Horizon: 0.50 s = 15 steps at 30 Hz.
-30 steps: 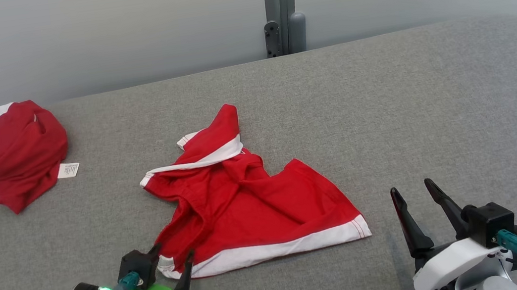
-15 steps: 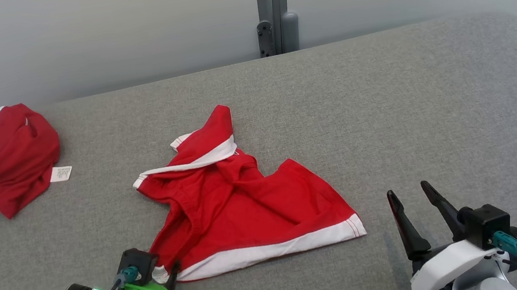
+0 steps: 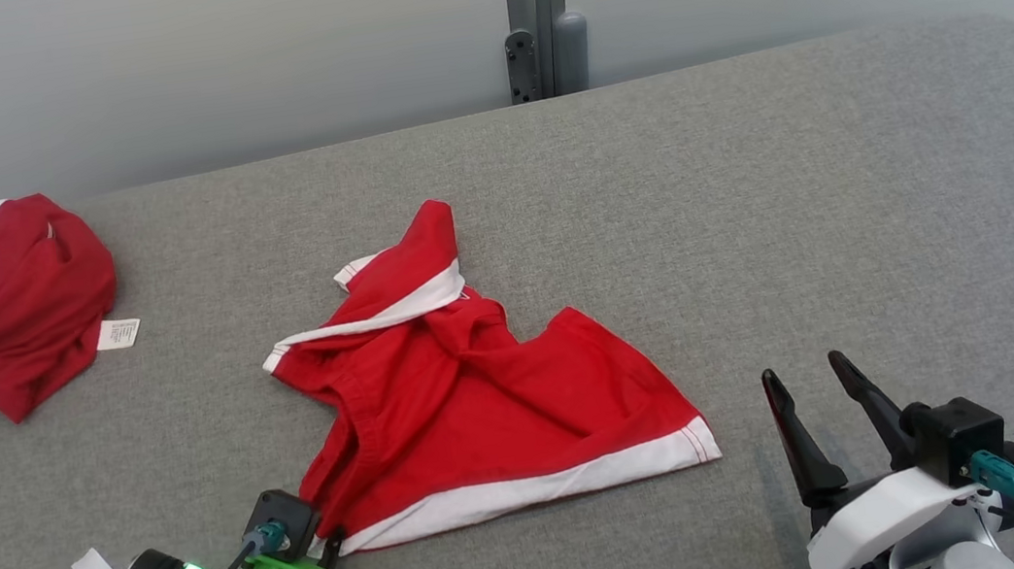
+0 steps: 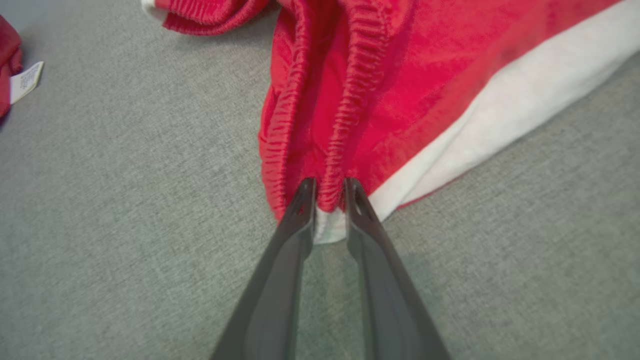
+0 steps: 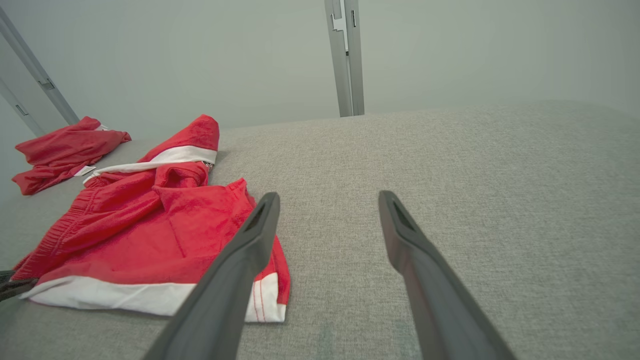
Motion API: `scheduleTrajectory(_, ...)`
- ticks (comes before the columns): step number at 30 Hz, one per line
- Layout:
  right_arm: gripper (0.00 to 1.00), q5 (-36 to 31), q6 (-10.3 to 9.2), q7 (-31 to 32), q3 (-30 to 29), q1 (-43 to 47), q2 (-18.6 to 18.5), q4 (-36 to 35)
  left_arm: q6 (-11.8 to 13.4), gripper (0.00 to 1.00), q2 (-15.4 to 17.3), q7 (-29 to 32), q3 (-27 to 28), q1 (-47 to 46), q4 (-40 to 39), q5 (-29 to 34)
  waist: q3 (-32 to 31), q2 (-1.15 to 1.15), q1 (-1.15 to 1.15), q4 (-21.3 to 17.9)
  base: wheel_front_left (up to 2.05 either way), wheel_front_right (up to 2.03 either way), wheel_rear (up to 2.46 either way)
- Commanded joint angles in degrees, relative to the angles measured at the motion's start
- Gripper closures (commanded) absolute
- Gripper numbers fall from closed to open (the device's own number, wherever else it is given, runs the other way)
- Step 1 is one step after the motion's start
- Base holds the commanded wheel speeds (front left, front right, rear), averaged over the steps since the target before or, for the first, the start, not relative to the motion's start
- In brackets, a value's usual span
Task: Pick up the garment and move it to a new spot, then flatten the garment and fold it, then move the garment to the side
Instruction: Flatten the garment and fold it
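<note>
Two claws noted, one engaged. The left claw [image 4: 330, 194] stands narrowed to a slim gap and pinches the corner of the red fabric shorts with white hem bands [image 3: 474, 406]. Its tips sit either side of the gathered elastic waistband where that meets the white hem. This is judged a sound choice, since the ribbed band is the thickest, least slippery part and should carry the whole piece when lifted. The right claw [image 3: 802, 370] is spread wide and holds nothing, poised above the near edge of the grey fabric-covered bed [image 3: 849, 200], apart from the shorts' right hem corner; judged to be in reserve for a second hold. The shorts lie crumpled and part-folded about the middle of the bed, towards its near edge, one leg turned up. A second, bunched red-and-white garment [image 3: 8, 291] with a small white label [image 3: 118, 333] sits at the far left corner, well apart. The bed cover is a plain woven cloth, rounded at the far right corner. Behind it stand a pale grey wall [image 3: 145, 68] and a vertical grey metal post [image 3: 534, 7].
</note>
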Motion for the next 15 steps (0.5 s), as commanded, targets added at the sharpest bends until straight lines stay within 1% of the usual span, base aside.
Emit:
scheduleTrajectory(1, 0.00, 0.02, 0.00, -0.19, -0.17, -0.61, -0.13, -0.01, -0.17, 0.73, 0.80, 0.61, -0.30, -0.16, 0.80, -0.55, 0.05, 0.00, 0.00, 0.03, 0.00, 0.00, 0.00)
scheduleTrajectory(2, 0.00, 0.10, 0.00, -0.19, -0.29, -0.51, -0.13, 0.43, -0.14, 0.81, 0.91, 0.36, 0.02, -0.31, 0.85, -1.01, 0.08, 0.00, 0.00, 0.05, 0.00, 0.00, 0.00)
scheduleTrajectory(3, 0.00, -0.10, 0.00, -0.17, -0.32, -0.40, -0.13, 0.98, -0.14, 0.93, 1.00, 0.05, 0.32, -0.41, 0.84, -1.34, 0.12, 0.00, 0.00, 0.06, 0.00, 0.00, 0.00)
scheduleTrajectory(4, 0.00, -0.53, 0.00, 0.02, -0.33, -0.39, -0.13, 1.55, -0.14, 1.00, 0.96, -0.34, 0.71, -0.46, 0.79, -1.88, 0.15, 0.00, 0.00, 0.09, 0.00, 0.00, 0.00)
scheduleTrajectory(6, 0.00, -0.85, 0.00, 0.66, -0.21, -0.48, -0.13, 2.91, 0.13, 1.00, 0.55, -1.35, 1.73, -0.39, 0.20, -3.13, 0.24, 0.00, 0.00, 0.15, 0.00, 0.00, 0.00)
scheduleTrajectory(10, 0.00, -1.88, 0.00, 1.84, 1.28, -1.01, -0.17, 5.42, 1.53, 1.00, -0.37, -4.21, 4.50, 0.74, -1.17, -5.93, 0.43, 0.00, 0.00, 0.39, 0.00, 0.00, 0.00)
scheduleTrajectory(15, 0.00, -1.18, -0.01, 2.13, 6.65, -2.40, -1.58, 8.49, 2.60, 1.00, -1.66, -6.56, 6.98, 2.09, -3.01, -8.94, 0.88, 0.00, 0.00, 1.02, 0.00, 0.00, 0.00)
